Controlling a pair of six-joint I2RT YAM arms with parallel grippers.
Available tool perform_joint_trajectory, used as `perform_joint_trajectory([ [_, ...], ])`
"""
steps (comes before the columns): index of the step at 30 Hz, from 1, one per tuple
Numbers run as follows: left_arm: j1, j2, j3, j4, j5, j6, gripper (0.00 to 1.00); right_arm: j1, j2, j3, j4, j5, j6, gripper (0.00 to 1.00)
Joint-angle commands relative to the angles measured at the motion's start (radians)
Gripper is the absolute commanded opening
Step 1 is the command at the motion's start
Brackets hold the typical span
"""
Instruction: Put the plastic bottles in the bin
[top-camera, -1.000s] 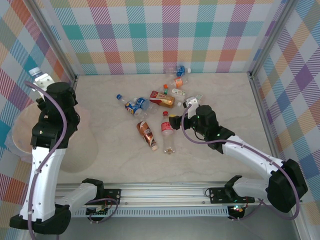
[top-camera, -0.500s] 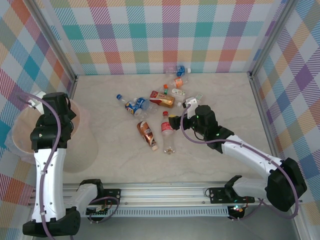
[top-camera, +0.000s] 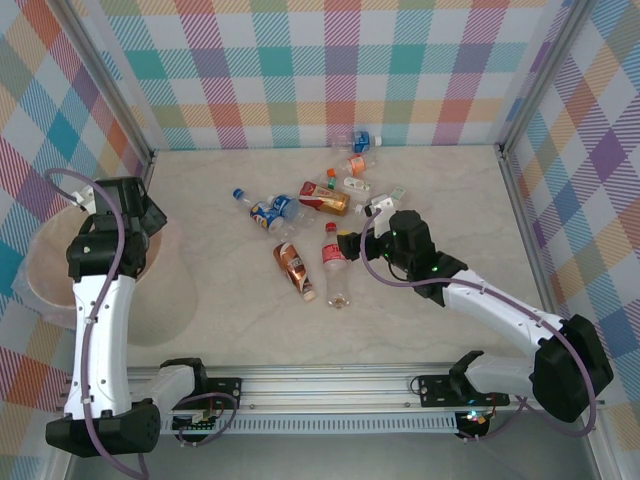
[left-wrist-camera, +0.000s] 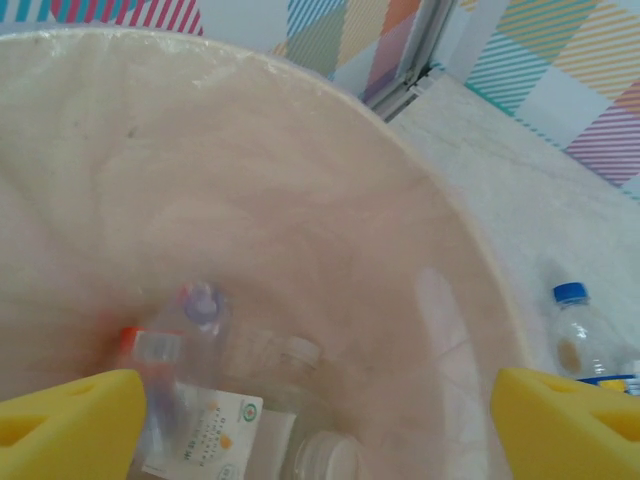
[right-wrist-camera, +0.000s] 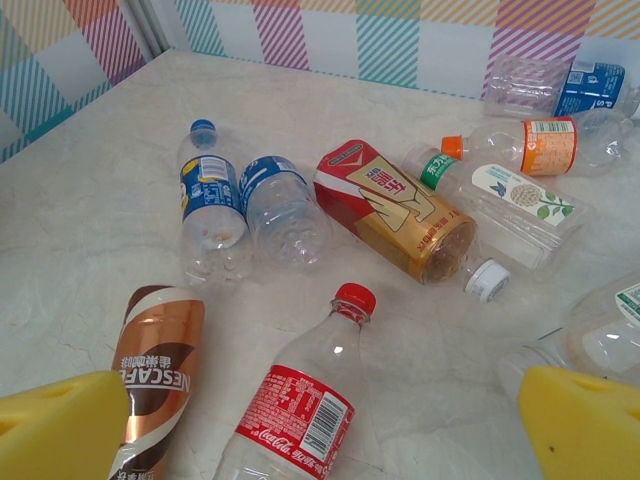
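The left hand (left-wrist-camera: 320, 420) hangs over the large round pale pink translucent bin (left-wrist-camera: 440, 210), its fingers spread wide and empty. Inside the bin lie a few small clear plastic bottles (left-wrist-camera: 215, 400). The right hand (right-wrist-camera: 320, 425), equally wide and holding nothing, hovers above a red-labelled clear bottle (right-wrist-camera: 300, 405) and a brown coffee bottle (right-wrist-camera: 155, 365) on the pale marbled desk (right-wrist-camera: 90, 200). Farther off lie two blue-labelled bottles (right-wrist-camera: 205, 195), a red-and-gold bottle (right-wrist-camera: 395, 205) and an orange-labelled bottle (right-wrist-camera: 545, 145).

We see the left gripper (left-wrist-camera: 320, 428) now spread wide over the bin (left-wrist-camera: 200, 150). The bottle it carried a second ago is out of its jaws. The left arm has dipped lower.
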Motion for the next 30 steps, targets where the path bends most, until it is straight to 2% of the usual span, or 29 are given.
perform_joint_trajectory([
  [1,0.009,0.001,0.038,-0.006,0.062,0.006,0.94,0.003,-0.007,0.009,0.007,0.026,0.032,1.0],
  [5,0.009,0.014,0.055,0.022,0.149,0.007,1.0,0.003,-0.014,-0.011,0.01,0.1,0.072,1.0],
  [8,0.002,0.033,0.097,0.022,0.227,0.0,1.0,0.003,-0.015,-0.02,-0.004,0.163,0.123,1.0],
  [12,-0.046,0.057,0.163,0.015,0.264,0.001,1.0,0.003,-0.013,-0.031,-0.049,0.197,0.194,1.0],
  [19,-0.194,0.09,0.217,0.026,0.264,-0.003,1.0,0.003,-0.002,-0.063,-0.134,0.138,0.332,1.0],
  [24,-0.323,0.093,0.216,0.066,0.279,-0.045,1.0,0.003,0.028,-0.058,-0.155,0.084,0.375,1.0],
  [30,-0.474,0.146,0.199,0.105,0.302,-0.125,1.0,0.007,0.082,-0.085,-0.098,-0.089,0.419,0.99],
])
